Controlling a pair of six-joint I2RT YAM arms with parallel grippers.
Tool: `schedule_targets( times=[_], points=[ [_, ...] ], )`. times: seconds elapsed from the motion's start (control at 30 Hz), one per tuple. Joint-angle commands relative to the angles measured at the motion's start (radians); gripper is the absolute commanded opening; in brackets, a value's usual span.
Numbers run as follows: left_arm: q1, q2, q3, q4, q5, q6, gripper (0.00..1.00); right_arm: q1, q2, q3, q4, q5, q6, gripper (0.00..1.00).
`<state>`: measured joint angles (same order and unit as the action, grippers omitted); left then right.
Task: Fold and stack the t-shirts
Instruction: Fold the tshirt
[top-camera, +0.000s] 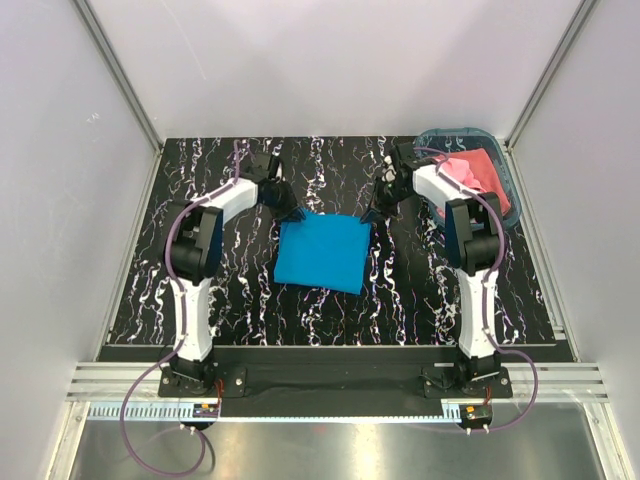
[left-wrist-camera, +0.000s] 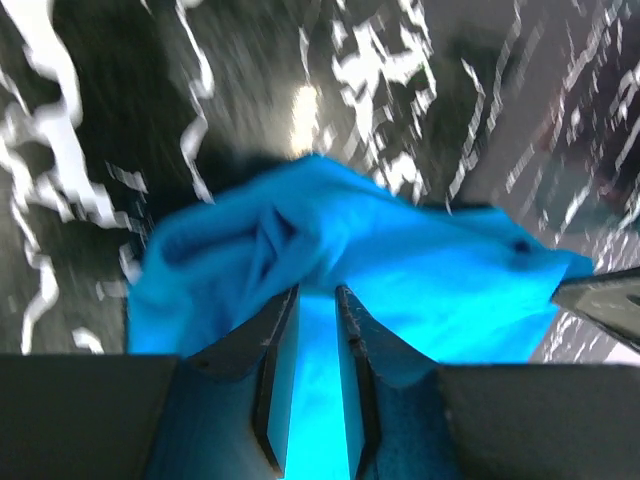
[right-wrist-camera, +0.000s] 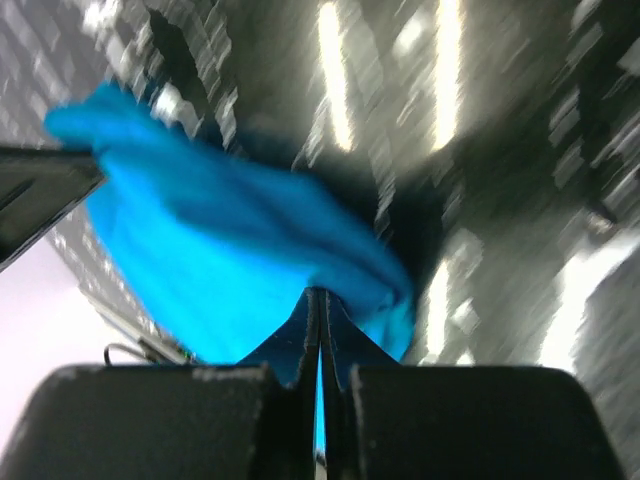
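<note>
Black marbled table (top-camera: 240, 300) carries the turquoise t-shirt (top-camera: 322, 255) at its middle, doubled into a rough square. The left tool (top-camera: 297, 214) pinches its far left corner and the right tool (top-camera: 371, 213) is clamped on the far right corner, cloth between each pair of jaws. This looks mid-fold; next, both should let go of that edge. The pink t-shirt (top-camera: 478, 170) waits in the basket (top-camera: 455, 132), well apart

One high rear overhead view, two close wrist views, all sharing the turquoise t-shirt (top-camera: 322, 253).
</note>
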<state>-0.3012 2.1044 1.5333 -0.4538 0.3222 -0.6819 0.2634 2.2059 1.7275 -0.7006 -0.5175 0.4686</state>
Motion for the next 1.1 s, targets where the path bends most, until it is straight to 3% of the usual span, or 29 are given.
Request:
schedule_targets(
  times=[0.0, 0.17, 0.3, 0.47, 0.6, 0.63, 0.73, 0.9, 1.07],
  points=[
    [0.034, 0.028, 0.109, 0.041, 0.020, 0.015, 0.25, -0.042, 0.080, 0.119, 0.012, 0.026, -0.018, 0.00],
    [0.059, 0.078, 0.171, 0.004, 0.020, 0.059, 0.26, -0.059, 0.187, 0.309, -0.066, 0.056, -0.082, 0.00],
    [0.060, 0.026, 0.169, -0.014, 0.026, 0.070, 0.29, -0.058, 0.212, 0.417, -0.141, 0.094, -0.117, 0.04],
    [0.059, -0.105, 0.140, -0.069, -0.023, 0.131, 0.59, -0.055, 0.090, 0.408, -0.237, 0.138, -0.114, 0.16],
    [0.059, -0.168, 0.134, -0.161, -0.115, 0.247, 0.95, -0.030, -0.079, 0.290, -0.287, 0.145, -0.111, 0.34],
    [0.059, -0.172, 0.136, -0.180, -0.136, 0.272, 0.96, -0.020, -0.150, 0.238, -0.298, 0.149, -0.117, 0.40],
    [0.059, -0.207, 0.058, -0.146, -0.184, 0.350, 0.99, 0.028, -0.291, 0.132, -0.350, 0.149, -0.136, 0.45],
    [0.057, -0.127, 0.048, -0.140, -0.158, 0.433, 0.99, 0.048, -0.535, -0.067, -0.359, 0.085, -0.104, 0.47],
    [0.056, -0.070, 0.050, -0.063, -0.107, 0.407, 0.99, 0.048, -0.767, -0.233, -0.376, 0.089, -0.076, 0.47]
  ],
)
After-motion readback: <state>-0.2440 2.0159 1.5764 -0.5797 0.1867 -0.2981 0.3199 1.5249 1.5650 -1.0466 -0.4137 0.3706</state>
